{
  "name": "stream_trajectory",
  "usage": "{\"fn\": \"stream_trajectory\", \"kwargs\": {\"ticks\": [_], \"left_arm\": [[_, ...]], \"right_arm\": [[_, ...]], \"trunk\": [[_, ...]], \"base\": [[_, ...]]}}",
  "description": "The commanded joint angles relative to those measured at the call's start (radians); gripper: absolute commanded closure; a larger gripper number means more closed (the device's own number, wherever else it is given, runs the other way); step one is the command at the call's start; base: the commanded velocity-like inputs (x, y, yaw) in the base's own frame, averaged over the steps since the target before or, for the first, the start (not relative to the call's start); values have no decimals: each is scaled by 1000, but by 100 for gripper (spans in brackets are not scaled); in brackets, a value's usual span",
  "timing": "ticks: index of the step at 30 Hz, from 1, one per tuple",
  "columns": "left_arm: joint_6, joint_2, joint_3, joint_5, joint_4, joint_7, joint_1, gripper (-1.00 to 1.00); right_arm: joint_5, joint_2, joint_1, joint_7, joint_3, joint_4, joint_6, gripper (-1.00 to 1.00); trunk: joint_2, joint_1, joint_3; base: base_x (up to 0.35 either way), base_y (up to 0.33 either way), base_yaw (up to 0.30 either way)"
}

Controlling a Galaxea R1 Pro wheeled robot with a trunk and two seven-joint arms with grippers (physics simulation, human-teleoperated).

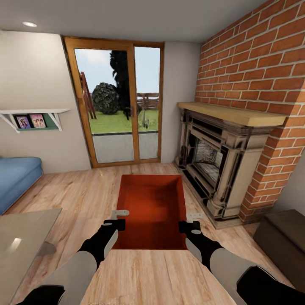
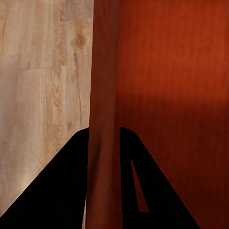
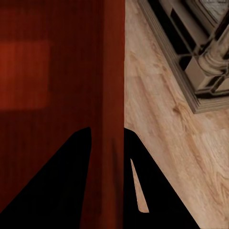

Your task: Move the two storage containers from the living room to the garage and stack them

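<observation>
Hanging between both arms over the wood floor, the container faces the glass door. Left gripper and right gripper each pinch a side wall. Keeping them level and evenly spaced should prevent slipping.

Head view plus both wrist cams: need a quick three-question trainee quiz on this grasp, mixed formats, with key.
1. True or false: the storage container stands on a glass table.
2. The left gripper straddles which part of the container? A) a side wall B) a lid C) a handle
3. Fill in: to the container's right stands a brick ____.

Key: 1 false, it is over wood-plank flooring. 2 A; the right gripper pinches the opposite wall. 3 fireplace.
</observation>
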Motion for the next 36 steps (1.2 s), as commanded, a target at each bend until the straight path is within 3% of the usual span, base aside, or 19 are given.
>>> {"fn": "stream_trajectory", "kwargs": {"ticks": [1,36], "left_arm": [[8,1,0,-14,1,8,0,100],[8,1,0,-14,3,8,0,100]], "right_arm": [[3,0,-2,1,0,-6,-31,100],[3,0,-2,1,1,-6,-31,100]], "trunk": [[-2,1,-2],[-2,1,-2]], "base": [[0,0,300],[0,0,300]]}}
